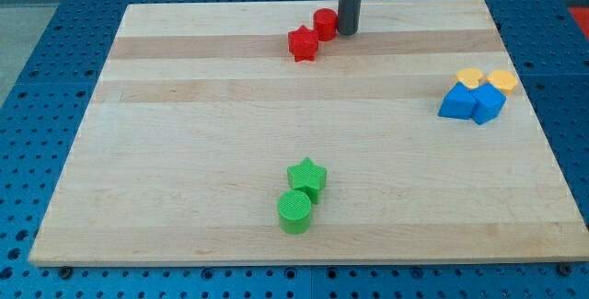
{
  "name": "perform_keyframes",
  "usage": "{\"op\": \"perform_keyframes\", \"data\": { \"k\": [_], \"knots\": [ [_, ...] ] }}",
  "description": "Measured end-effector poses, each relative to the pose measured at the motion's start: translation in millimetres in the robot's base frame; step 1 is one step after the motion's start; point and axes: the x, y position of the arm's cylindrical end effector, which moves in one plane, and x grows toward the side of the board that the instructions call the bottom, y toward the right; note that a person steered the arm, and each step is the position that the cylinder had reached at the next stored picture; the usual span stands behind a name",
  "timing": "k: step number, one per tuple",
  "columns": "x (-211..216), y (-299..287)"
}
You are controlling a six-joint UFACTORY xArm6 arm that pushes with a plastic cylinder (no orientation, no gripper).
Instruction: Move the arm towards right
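My tip (348,31) is a stiff bare rod with no hand to open or shut, so it holds nothing and stands on the counter (184,152) just right of the red cylinder (325,24), the red star (303,43) beyond that. The light, hard blocks would slide readily, but moving toward the view's right means leaving them; that way the wood lies bare, with the blue (471,103) and yellow blocks (486,80) well off to the right and nearer the view's bottom.

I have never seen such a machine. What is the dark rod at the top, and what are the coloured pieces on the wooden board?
The dark rod is the end of a robot arm; it holds nothing and only pushes blocks with my tip. One camera looks down on the wooden board. My tip stands just right of the red cylinder, with the red star lower left. At the view's right are two blue blocks and two yellow blocks. Near the bottom are a green star and a green cylinder.
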Motion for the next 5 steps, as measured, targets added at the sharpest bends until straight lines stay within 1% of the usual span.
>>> {"op": "perform_keyframes", "data": {
  "k": [2, 4, 5],
  "knots": [
    [0.0, -21.7],
    [0.0, -26.1],
    [17.9, 2.4]
  ]
}}
